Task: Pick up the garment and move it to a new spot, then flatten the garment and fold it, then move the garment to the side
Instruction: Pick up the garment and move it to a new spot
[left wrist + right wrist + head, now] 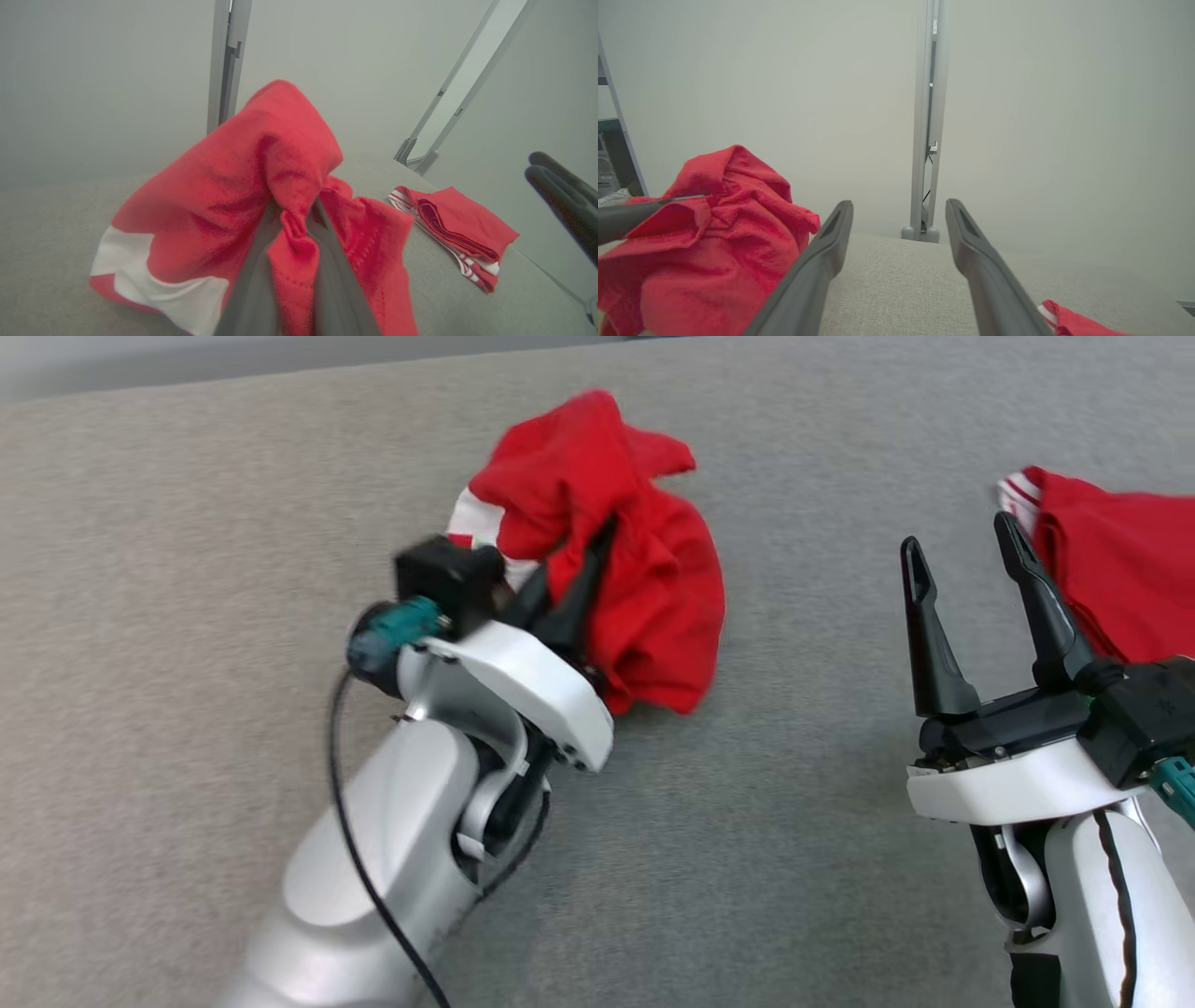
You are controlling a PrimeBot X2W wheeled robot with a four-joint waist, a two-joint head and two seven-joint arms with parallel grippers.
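Observation:
A crumpled red garment [616, 541] with white stripes bunches up in the middle of the grey table. My left gripper [583, 565] is shut on a fold of it, and the cloth rises in a peak around the fingers. From the left wrist, the garment [243, 196] drapes over both fingers, pinched between them [295, 219]. My right gripper [962, 555] stands open over bare table to the right, nothing between its fingers [896, 210]. The garment [710, 233] lies to the left in the right wrist view.
A second red garment [1120, 569], folded and with white stripes, lies at the table's right edge; it also appears as a folded garment [460, 228] in the left wrist view. The grey cloth tabletop [187, 569] stretches left and front. A metal post [927, 121] stands behind the far edge.

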